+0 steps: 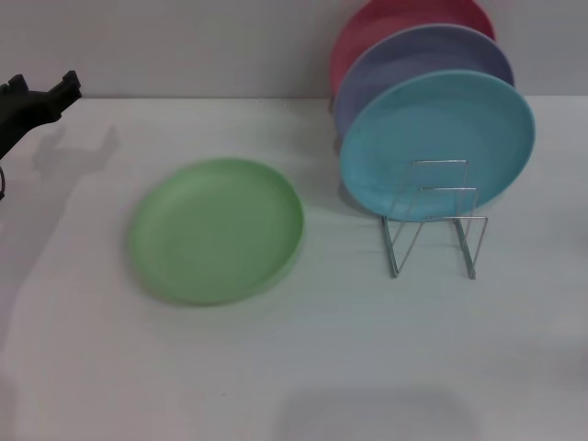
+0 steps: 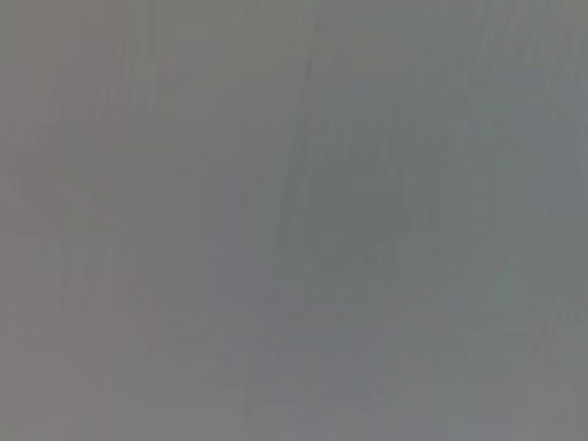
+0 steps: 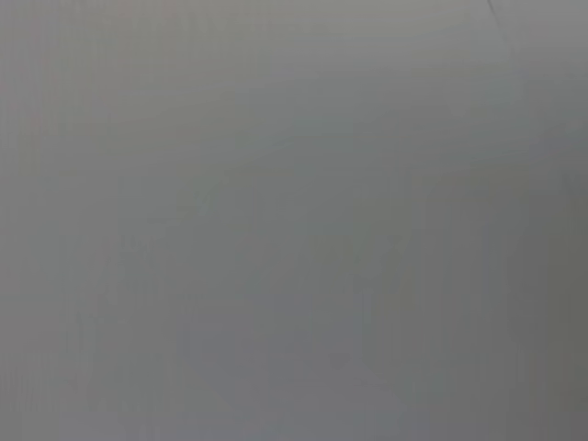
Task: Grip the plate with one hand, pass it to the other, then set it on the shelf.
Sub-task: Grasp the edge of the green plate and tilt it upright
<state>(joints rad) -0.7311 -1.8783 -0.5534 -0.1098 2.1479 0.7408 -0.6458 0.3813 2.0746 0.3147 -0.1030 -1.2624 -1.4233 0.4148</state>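
The light green plate lies flat on the white table, left of centre. My left gripper is at the far left edge of the head view, well apart from the plate, empty, with its two black fingers spread. The silver wire shelf stands to the right of the plate, its front loops bare. My right gripper is out of view. Both wrist views show only a plain grey surface.
A light blue plate stands upright in the shelf, with a lavender plate and a pink plate upright behind it. The white table extends toward me in front of the plate and shelf.
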